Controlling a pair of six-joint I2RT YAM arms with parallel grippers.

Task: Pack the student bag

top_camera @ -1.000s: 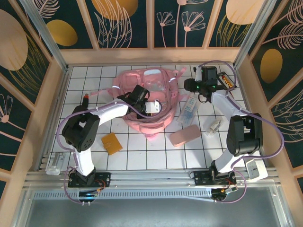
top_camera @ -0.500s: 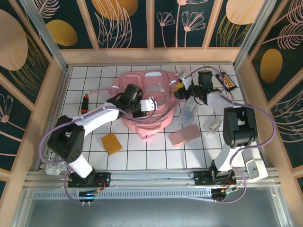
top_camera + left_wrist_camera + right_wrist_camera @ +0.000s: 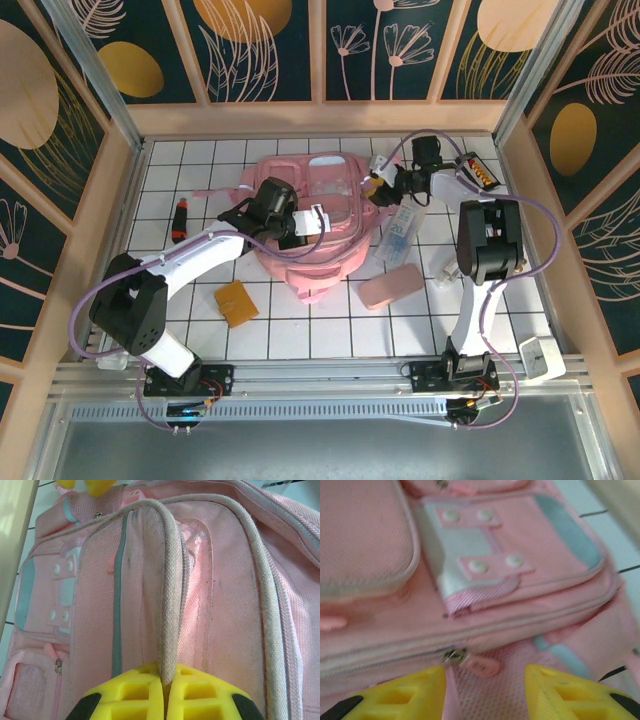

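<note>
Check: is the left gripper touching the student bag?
Touching. The left wrist view shows the left gripper with its jaws shut on a raised piped seam of the student bag, with the fabric pinched between them.

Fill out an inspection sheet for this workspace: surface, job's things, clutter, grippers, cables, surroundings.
Surface: white tiled table with dark grid lines.
Job's things: student bag, pink, lying at the back middle of the table.
Clutter: orange pad, pink case and red marker lie around the bag; clear packet lies beside it. Small items near the right edge are too small to name.
Grippers: left gripper, jaws shut on a pale corded edge of the bag. Right gripper, jaws apart over a zip pull, holding nothing.
Cables: purple cables loop along both arms.
Surroundings: wooden-framed walls with dark leaf panels.
</note>
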